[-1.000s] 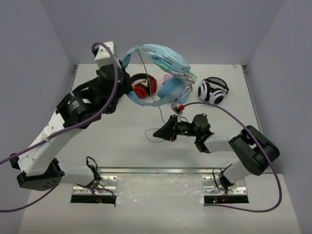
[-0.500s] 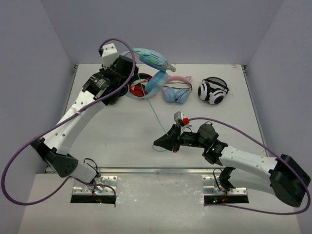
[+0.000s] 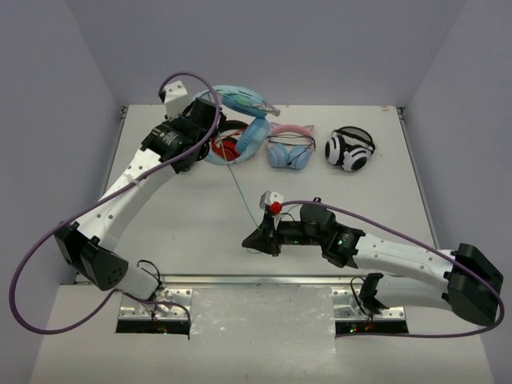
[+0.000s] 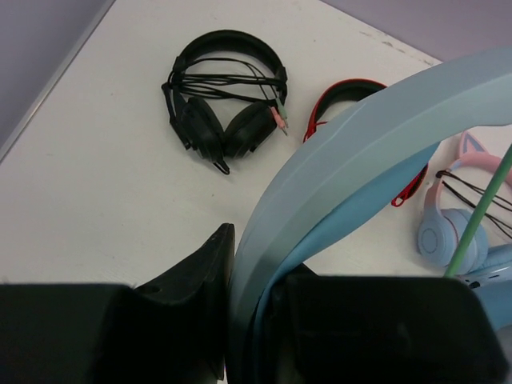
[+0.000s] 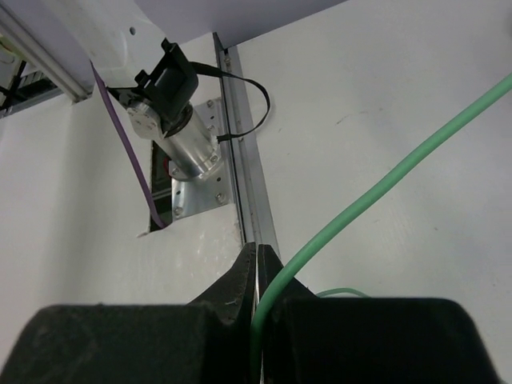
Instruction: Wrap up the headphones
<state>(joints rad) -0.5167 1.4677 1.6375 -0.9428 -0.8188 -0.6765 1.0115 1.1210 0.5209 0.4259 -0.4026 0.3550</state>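
Observation:
The light-blue headphones [image 3: 254,134] hang above the back left of the table, tilted, with my left gripper [image 3: 210,112] shut on their headband [image 4: 360,152]. In the left wrist view the band runs up between the black fingers of the left gripper [image 4: 250,276]. The thin pale-green cable [image 3: 244,196] stretches taut from the earcups down to my right gripper [image 3: 254,238], which sits low near the table's front middle. In the right wrist view the right gripper [image 5: 258,268] is shut on the cable [image 5: 384,184], and a short loop of cable lies behind it.
Along the back lie red headphones [image 3: 226,148], a blue pair with a pink cat-ear band [image 3: 289,150] and a white-and-black pair [image 3: 349,149]. Black headphones [image 4: 224,104] with wound cable lie further left. The metal rail and an arm's base mount [image 5: 188,144] are just ahead of my right gripper.
The left arm carried the headphones left and farther from the camera. The right gripper slid left and toward the front edge, drawing the cable out longer and tauter.

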